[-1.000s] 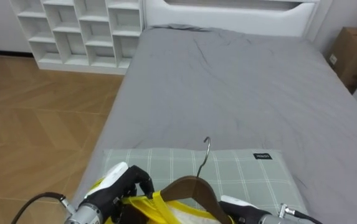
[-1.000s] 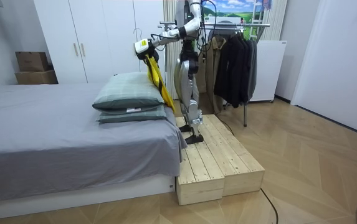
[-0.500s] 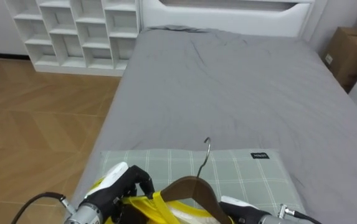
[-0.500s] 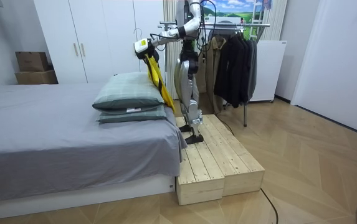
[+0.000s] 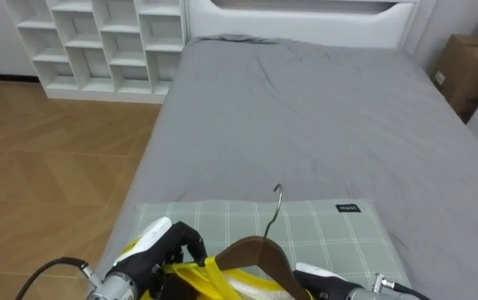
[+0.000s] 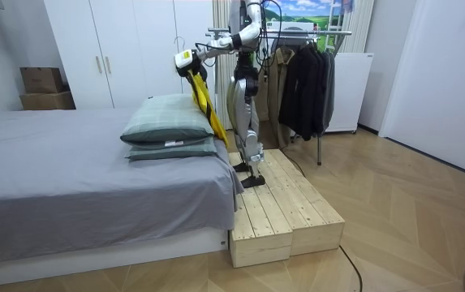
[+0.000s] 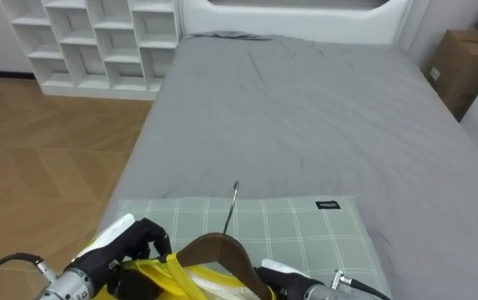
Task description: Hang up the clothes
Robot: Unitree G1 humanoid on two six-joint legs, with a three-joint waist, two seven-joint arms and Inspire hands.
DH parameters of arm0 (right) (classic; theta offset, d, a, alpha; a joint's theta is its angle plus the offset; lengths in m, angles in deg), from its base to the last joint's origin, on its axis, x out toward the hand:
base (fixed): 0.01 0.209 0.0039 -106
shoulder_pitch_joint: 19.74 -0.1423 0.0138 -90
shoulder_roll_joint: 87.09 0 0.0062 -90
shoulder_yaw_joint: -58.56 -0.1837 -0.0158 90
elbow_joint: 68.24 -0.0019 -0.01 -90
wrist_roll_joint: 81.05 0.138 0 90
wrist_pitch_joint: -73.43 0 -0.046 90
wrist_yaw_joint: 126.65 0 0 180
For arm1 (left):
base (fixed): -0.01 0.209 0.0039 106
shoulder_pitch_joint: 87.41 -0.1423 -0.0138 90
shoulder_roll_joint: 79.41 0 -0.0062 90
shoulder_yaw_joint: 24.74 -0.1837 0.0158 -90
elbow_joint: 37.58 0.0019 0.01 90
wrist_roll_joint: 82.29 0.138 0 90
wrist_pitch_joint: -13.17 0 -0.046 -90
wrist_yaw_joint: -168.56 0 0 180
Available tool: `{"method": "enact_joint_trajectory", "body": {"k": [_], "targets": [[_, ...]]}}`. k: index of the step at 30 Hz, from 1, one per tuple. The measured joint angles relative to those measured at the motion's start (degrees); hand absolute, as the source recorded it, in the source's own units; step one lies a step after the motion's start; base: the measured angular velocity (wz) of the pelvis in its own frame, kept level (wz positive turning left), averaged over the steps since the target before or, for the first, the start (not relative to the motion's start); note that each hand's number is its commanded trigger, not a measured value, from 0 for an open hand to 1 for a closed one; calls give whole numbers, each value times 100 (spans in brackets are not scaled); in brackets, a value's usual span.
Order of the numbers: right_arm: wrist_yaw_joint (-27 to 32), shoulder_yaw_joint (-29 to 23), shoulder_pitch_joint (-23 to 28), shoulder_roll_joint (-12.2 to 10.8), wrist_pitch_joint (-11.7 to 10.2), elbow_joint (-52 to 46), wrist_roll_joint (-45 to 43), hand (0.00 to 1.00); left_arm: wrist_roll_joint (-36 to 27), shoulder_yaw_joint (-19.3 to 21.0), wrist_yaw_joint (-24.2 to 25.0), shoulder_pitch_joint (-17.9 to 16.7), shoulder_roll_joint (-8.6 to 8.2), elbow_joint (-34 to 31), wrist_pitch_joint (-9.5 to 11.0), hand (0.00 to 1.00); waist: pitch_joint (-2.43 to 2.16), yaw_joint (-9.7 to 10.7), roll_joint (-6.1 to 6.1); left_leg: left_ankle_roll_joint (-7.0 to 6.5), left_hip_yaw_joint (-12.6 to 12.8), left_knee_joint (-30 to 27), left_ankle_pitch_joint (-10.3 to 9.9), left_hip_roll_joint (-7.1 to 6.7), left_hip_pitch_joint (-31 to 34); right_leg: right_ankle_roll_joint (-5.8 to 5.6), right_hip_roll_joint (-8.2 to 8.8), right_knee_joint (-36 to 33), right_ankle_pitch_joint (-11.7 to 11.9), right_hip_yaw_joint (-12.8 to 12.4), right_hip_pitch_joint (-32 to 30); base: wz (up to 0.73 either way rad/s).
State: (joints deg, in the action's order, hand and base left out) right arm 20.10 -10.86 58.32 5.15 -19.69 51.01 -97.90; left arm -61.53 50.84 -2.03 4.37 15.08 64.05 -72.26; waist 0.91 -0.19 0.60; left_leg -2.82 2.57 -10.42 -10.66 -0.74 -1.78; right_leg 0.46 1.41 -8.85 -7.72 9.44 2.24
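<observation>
A brown wooden hanger (image 5: pixel 255 252) with a metal hook (image 5: pixel 274 208) carries a yellow garment (image 5: pixel 190 275), held above a green checked pillow (image 5: pixel 339 237). My left hand (image 5: pixel 165 247) is curled round the garment and the hanger's left shoulder. At the hanger's right end, by the bottom edge, is my right hand (image 5: pixel 320 278), mostly cut off. In the room view I stand on a wooden platform (image 6: pixel 285 203) beside the bed. There the yellow garment (image 6: pixel 203 97) hangs from my raised hands over the pillows (image 6: pixel 167 126).
The grey bed (image 5: pixel 305 117) stretches ahead, with white cube shelves (image 5: pixel 97 42) at the far left and a cardboard box (image 5: pixel 465 67) at the right. Behind me stands a clothes rack (image 6: pixel 317 32) with dark clothes (image 6: pixel 305 81) on it.
The eye view has shifted slightly. The hands, hanger and garment hold their places.
</observation>
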Motion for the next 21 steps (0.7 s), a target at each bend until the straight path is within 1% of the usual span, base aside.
{"method": "enact_joint_trajectory", "body": {"k": [3, 7, 21], "targets": [[1, 0, 1, 2, 1, 89, -126, 100, -26, 7, -2, 2, -43, 0, 25, 0, -5, 3, -8, 0, -1, -2, 0, 0, -15, 0, 10, 0, 0, 3, 23, 0], [14, 0, 100, 39, 9, 112, -178, 100, -280, 9, -2, 30, -79, 0, 33, 0, -5, -1, -7, 0, -9, 51, 0, 0, -78, 0, 2, 3, 0, 6, 64, 0], [29, -1, 140, 41, 12, 24, -267, 100, -532, 7, 5, 39, -88, 1, 32, 0, -7, -4, -1, -1, 55, 63, 1, 0, -97, -2, 4, 2, -1, -21, 61, 0]]}}
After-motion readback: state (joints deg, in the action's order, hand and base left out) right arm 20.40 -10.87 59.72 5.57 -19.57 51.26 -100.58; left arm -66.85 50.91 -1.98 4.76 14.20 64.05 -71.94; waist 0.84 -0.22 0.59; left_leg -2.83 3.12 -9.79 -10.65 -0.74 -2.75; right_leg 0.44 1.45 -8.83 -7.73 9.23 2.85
